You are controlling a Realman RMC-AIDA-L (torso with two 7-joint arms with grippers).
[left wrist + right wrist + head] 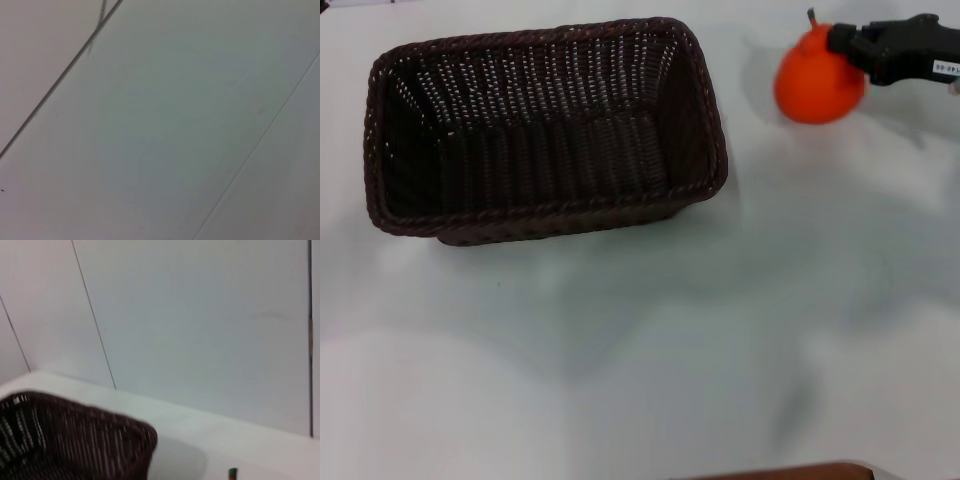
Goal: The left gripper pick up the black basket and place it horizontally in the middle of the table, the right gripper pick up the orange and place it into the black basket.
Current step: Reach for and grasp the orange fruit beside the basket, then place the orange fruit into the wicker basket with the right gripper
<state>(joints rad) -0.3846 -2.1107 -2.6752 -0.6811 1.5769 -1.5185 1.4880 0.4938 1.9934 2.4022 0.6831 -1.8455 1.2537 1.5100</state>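
The black basket point(545, 130) stands upright on the white table point(650, 350), left of the middle, with its long side across my view; it is empty. One corner of it shows in the right wrist view point(75, 440). The orange point(817, 85) is at the far right, to the right of the basket and apart from it. My right gripper point(850, 47) reaches in from the right edge and is closed on the orange's upper part near the stem. The left gripper is out of view; the left wrist view shows only a pale surface with seams.
A brown edge point(790, 470) shows at the bottom of the head view. White wall panels with dark seams point(92, 315) stand behind the table. A small dark tip point(232, 472) shows at the lower edge of the right wrist view.
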